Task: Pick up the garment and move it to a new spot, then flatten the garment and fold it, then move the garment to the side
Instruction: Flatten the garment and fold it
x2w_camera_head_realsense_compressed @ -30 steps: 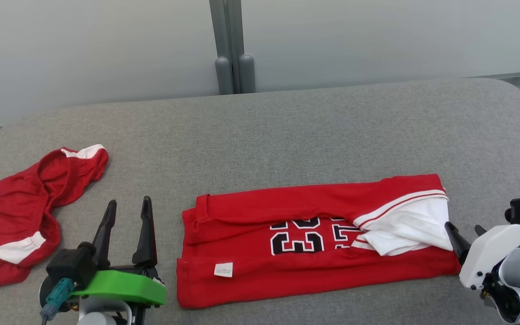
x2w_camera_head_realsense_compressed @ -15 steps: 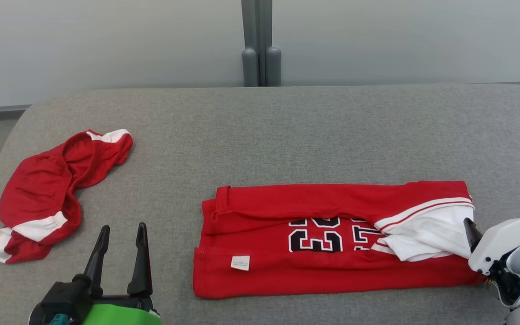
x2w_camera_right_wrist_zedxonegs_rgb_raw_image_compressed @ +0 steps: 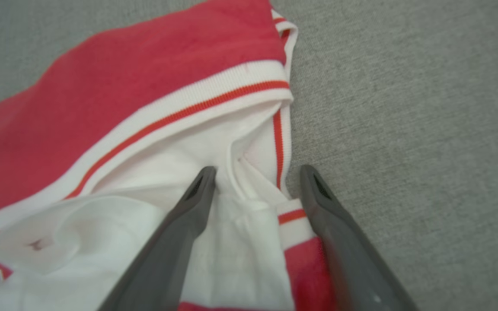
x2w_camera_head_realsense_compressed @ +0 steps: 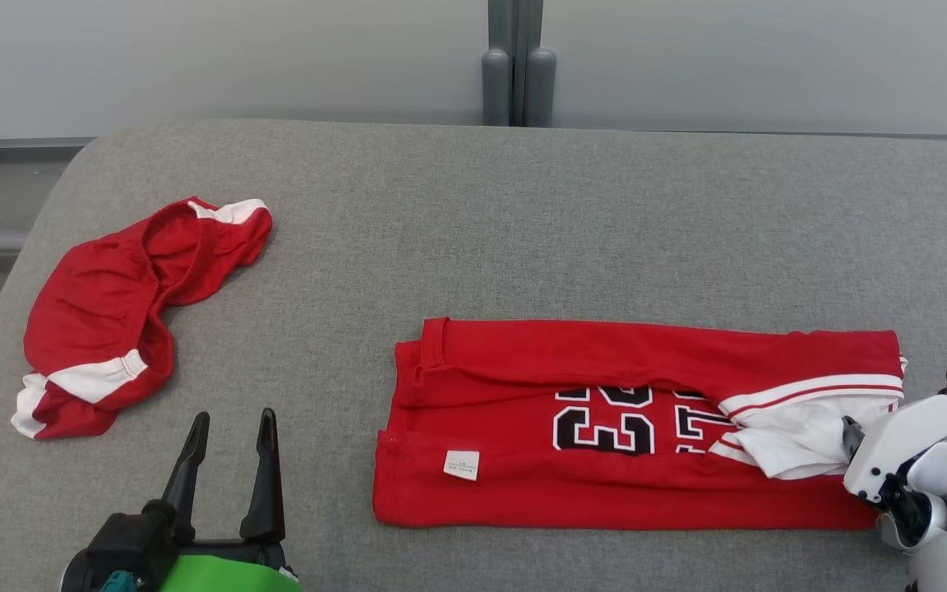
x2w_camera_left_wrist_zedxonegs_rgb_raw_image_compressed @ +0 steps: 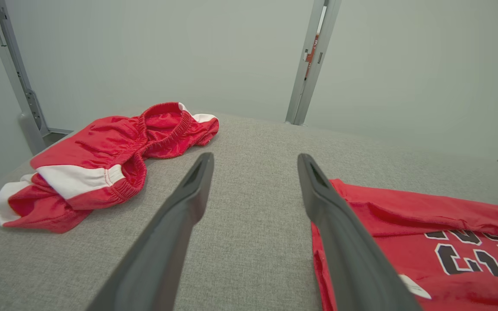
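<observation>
Straddling white trim at the right end of the red jersey (x2w_camera_head_realsense_compressed: 605, 362), folded flat on the counter (x2w_camera_head_realsense_compressed: 523, 230), with the right end effector (x2w_camera_right_wrist_zedxonegs_rgb_raw_image_compressed: 255, 172) spread; holding the left end effector (x2w_camera_head_realsense_compressed: 231, 419) spread and empty off its left end.

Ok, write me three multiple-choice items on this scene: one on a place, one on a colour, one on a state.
1. Where do the red shorts lie relative to the red jersey?
A. on it
B. to its left, apart from it
C. to its right

2. What colour are the jersey's numerals?
A. yellow
B. blue
C. black, edged white

3. How does the right pincer stand?
A. open, white fabric between its fingers
B. shut on the shorts
C. shut on nothing

B: the shorts sit crumpled at the left end of the grey padded surface.
C: the head view shows black digits.
A: the right wrist view shows the spread.
</observation>
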`<state>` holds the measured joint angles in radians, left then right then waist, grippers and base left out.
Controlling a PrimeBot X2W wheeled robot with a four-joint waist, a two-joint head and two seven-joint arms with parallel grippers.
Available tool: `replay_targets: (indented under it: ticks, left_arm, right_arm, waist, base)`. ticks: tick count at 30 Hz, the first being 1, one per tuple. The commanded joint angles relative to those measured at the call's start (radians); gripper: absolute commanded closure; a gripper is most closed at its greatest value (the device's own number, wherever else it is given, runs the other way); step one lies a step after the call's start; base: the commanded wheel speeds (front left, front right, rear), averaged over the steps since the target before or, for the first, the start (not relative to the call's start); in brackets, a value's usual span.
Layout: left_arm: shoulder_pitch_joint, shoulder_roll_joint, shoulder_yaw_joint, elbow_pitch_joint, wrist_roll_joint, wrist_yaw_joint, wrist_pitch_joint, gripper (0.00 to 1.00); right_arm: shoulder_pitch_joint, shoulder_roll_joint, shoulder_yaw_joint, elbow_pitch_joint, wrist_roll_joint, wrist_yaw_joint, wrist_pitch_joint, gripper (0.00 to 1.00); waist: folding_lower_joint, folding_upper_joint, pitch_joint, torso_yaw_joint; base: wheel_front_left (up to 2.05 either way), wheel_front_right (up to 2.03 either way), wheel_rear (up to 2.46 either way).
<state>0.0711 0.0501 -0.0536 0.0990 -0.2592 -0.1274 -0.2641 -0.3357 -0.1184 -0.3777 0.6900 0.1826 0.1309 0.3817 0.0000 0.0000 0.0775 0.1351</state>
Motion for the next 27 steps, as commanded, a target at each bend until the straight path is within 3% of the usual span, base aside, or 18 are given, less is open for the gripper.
replay_targets:
  ticks: [1,2,3,4,5,11,22,27]
  left_arm:
    - [-0.009,0.001,0.001,0.003,0.003,-0.004,0.000,0.00]
    - [-0.010,0.001,-0.001,0.003,0.003,-0.004,0.000,0.00]
    - [-0.011,0.001,-0.002,0.004,0.002,-0.004,0.000,0.00]
    - [-0.010,0.001,-0.003,0.006,0.002,-0.004,0.000,0.00]
    - [-0.009,0.001,-0.004,0.007,0.002,-0.004,0.000,0.00]
    - [0.002,0.001,-0.001,0.013,-0.003,-0.004,0.000,0.00]
    - [0.016,0.001,-0.010,0.016,-0.028,-0.004,0.000,0.00]
    - [0.019,0.001,-0.013,0.021,-0.030,-0.004,0.000,0.00]
  right_arm:
    - [0.001,0.007,0.020,0.031,-0.003,0.000,0.018,0.00]
    - [-0.003,0.009,0.033,0.040,-0.001,0.000,0.026,0.00]
    - [-0.005,0.009,0.046,0.049,0.005,0.000,0.030,0.51]
    - [-0.008,0.007,0.055,0.052,0.009,0.000,0.028,0.83]
    - [-0.012,0.005,0.066,0.054,0.014,0.000,0.024,1.00]
    - [-0.004,-0.065,0.063,0.034,0.000,-0.002,-0.009,1.00]
    - [0.016,-0.183,-0.068,-0.107,-0.148,-0.001,-0.017,1.00]
    - [0.040,-0.168,-0.047,-0.192,-0.189,-0.001,0.020,1.00]
  waist:
    - [0.0000,0.0000,0.002,0.001]
    - [0.0000,0.0000,0.003,0.001]
    - [0.0000,0.0000,0.003,0.000]
    - [0.0000,0.0000,0.003,-0.001]
    - [0.0000,0.0000,0.002,-0.003]
    - [0.0000,0.0000,-0.013,-0.014]
    - [0.0000,0.0000,-0.036,-0.041]
    - [0.0000,0.0000,-0.049,-0.047]
  base:
    - [0.00,0.00,0.00]
    - [0.00,0.00,0.00]
    - [0.00,0.00,0.00]
    - [0.00,0.00,0.00]
    - [0.00,0.00,0.00]
    - [0.00,0.00,0.00]
    - [0.00,0.00,0.00]
    - [0.00,0.00,0.00]
